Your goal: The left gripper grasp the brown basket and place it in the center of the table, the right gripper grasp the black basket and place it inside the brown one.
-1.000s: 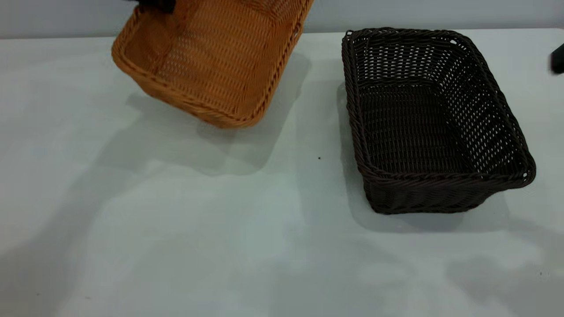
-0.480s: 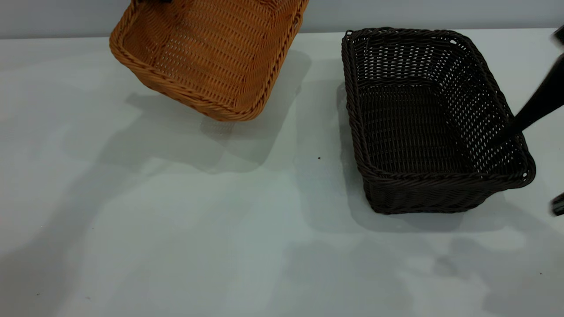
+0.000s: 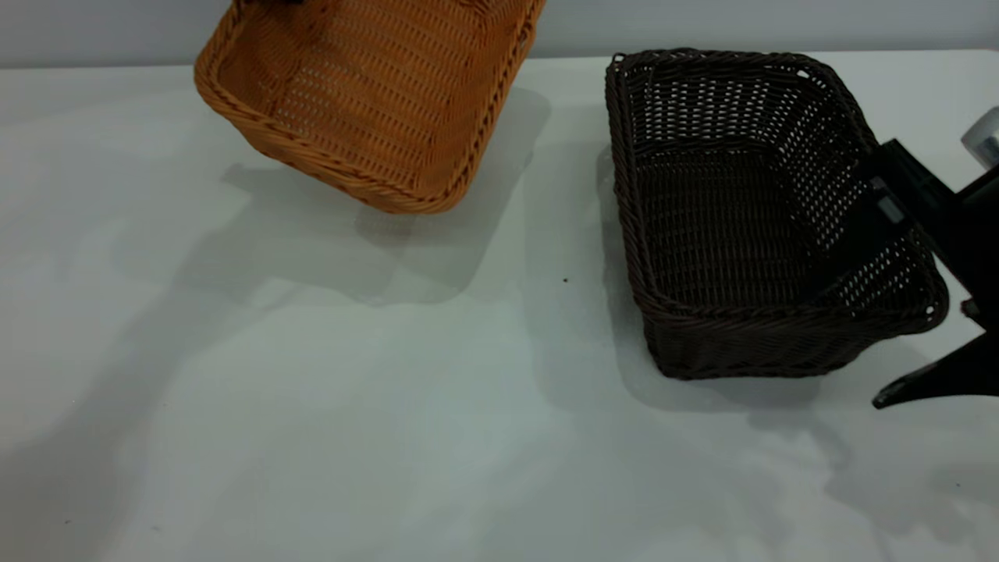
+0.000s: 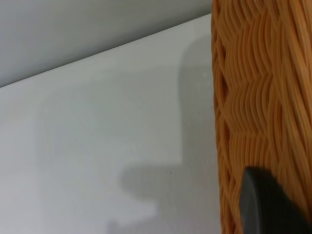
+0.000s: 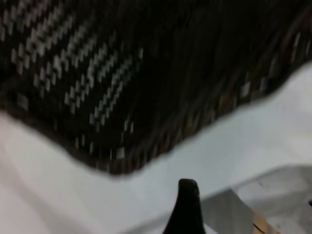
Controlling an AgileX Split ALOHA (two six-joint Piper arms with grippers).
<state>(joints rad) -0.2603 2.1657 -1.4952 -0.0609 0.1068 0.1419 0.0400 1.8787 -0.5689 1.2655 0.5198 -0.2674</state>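
The brown basket [image 3: 375,101] hangs tilted above the table [image 3: 312,390] at the far left. My left gripper [image 3: 269,2] is shut on its far rim, almost out of the exterior view. In the left wrist view one dark finger [image 4: 268,204] presses the basket's woven wall [image 4: 258,97]. The black basket [image 3: 726,226] stands on the table at the right. My right gripper [image 3: 866,320] is open and straddles the basket's right wall, one finger inside and one outside low by the table. The right wrist view shows the basket [image 5: 146,73] close above one fingertip [image 5: 187,209].
A pale wall runs behind the table's far edge [image 3: 702,53]. Bare tabletop lies between the two baskets and across the front. A small dark speck [image 3: 565,279] lies on the table near the middle.
My right gripper has come in from the right edge to the black basket's right wall. The brown basket rose slightly and then stayed still.
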